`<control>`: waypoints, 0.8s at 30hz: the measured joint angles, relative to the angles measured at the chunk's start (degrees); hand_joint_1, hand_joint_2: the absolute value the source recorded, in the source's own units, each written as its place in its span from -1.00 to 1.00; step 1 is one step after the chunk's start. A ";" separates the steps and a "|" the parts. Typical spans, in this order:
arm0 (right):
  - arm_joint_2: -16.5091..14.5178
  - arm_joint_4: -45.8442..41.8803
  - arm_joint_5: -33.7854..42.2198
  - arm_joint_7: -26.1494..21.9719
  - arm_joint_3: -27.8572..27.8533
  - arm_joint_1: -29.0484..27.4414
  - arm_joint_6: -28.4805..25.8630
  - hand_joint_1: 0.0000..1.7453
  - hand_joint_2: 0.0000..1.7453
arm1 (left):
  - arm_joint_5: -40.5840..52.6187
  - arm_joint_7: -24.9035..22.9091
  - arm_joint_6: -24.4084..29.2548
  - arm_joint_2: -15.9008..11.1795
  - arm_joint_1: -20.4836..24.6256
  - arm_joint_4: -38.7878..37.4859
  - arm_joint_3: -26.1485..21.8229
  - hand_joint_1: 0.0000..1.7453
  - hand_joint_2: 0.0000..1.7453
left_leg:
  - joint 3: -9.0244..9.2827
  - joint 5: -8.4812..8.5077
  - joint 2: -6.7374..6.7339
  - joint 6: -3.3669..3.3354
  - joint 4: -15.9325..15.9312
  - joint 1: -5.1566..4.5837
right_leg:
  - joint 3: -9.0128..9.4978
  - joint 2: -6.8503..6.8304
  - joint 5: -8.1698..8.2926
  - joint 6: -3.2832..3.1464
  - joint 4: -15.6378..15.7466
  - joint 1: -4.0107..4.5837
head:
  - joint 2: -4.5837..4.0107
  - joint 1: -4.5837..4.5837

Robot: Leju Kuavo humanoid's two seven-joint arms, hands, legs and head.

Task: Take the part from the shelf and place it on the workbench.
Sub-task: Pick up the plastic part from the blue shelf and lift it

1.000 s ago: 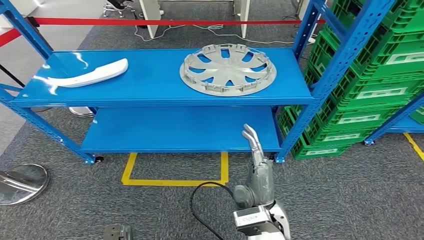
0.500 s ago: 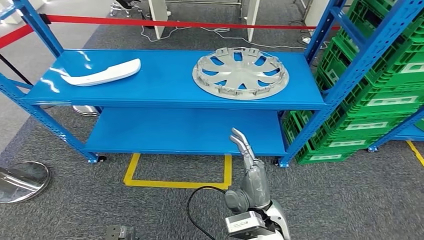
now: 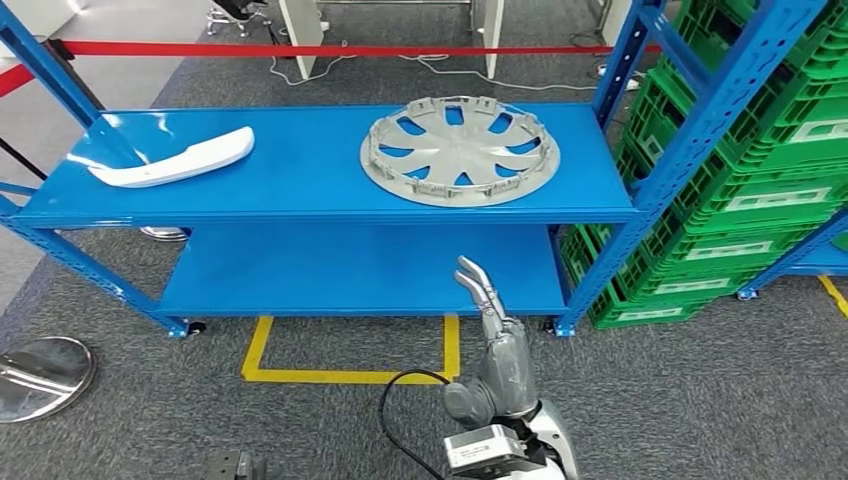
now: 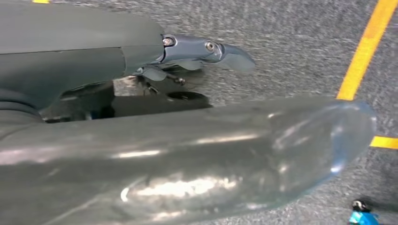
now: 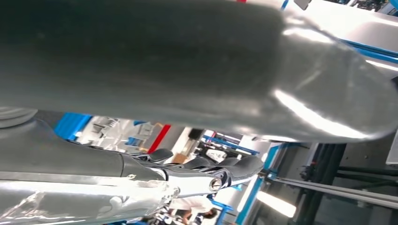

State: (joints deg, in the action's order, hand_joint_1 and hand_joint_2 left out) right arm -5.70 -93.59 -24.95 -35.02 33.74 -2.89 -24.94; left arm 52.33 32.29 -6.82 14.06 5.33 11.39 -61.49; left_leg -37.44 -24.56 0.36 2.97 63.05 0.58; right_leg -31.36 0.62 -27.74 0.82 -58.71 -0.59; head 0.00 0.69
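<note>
A silver wheel cover point(image 3: 459, 150) lies flat on the blue shelf's top board point(image 3: 300, 195), right of centre. A white curved trim part point(image 3: 172, 160) lies at the board's left end. My right hand point(image 3: 492, 325) is raised in front of the lower board, fingers point(image 3: 478, 285) stretched out and apart, holding nothing, well below and short of the wheel cover. The right wrist view has its thick thumb point(image 5: 197, 65) and dark fingers point(image 5: 206, 173) straight and bare. My left hand point(image 4: 187, 154) hangs over the grey carpet, its fingers point(image 4: 202, 49) extended and holding nothing.
Stacked green crates point(image 3: 760, 190) fill the rack to the right, behind a slanted blue upright point(image 3: 690, 130). A red barrier tape point(image 3: 330, 48) runs behind the shelf. A yellow floor outline point(image 3: 350, 375) lies before the lower board point(image 3: 350, 270). A round metal base point(image 3: 40, 375) sits at left.
The whole picture swayed right and then back left, so the camera moved. My right hand leaned slightly left and its fingertips sit at about the same height against the shelf. Both parts lie as before.
</note>
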 joint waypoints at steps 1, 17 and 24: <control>0.01 -0.01 -0.03 0.01 0.01 0.00 -0.03 -1.00 -1.00 | 0.00 -0.04 -0.09 0.01 0.08 0.00 -0.15 -1.00 -1.00 | 1.25 0.98 -0.08 -0.21 -2.89 0.02 | 0.14 0.04 -0.39 0.31 -0.07 0.14 | 0.00 -0.09; 0.23 -0.09 -0.26 0.07 0.14 -0.04 -0.21 -1.00 -1.00 | -0.08 0.02 -1.50 0.16 0.22 0.00 -0.60 -1.00 -1.00 | 4.47 -1.82 0.47 -2.15 -5.30 -0.39 | -3.30 -0.17 1.27 1.00 -2.00 0.36 | 0.00 0.61; 0.25 -0.11 -0.46 0.07 0.41 -0.07 -0.33 -1.00 -1.00 | -0.52 0.07 -1.51 0.13 0.27 0.02 -0.66 -1.00 -1.00 | 0.82 -6.47 0.28 0.02 2.72 -0.18 | -0.70 -0.22 0.49 -1.01 -0.32 0.20 | -0.02 0.04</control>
State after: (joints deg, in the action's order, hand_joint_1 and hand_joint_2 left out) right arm -5.46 -93.70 -25.41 -34.95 34.15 -2.96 -25.27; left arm 51.80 32.36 -8.33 14.19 5.59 11.41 -62.14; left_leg -36.62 -31.03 0.65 2.99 65.77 0.40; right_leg -32.06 0.39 -27.25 -0.20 -59.03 -0.39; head -0.02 0.73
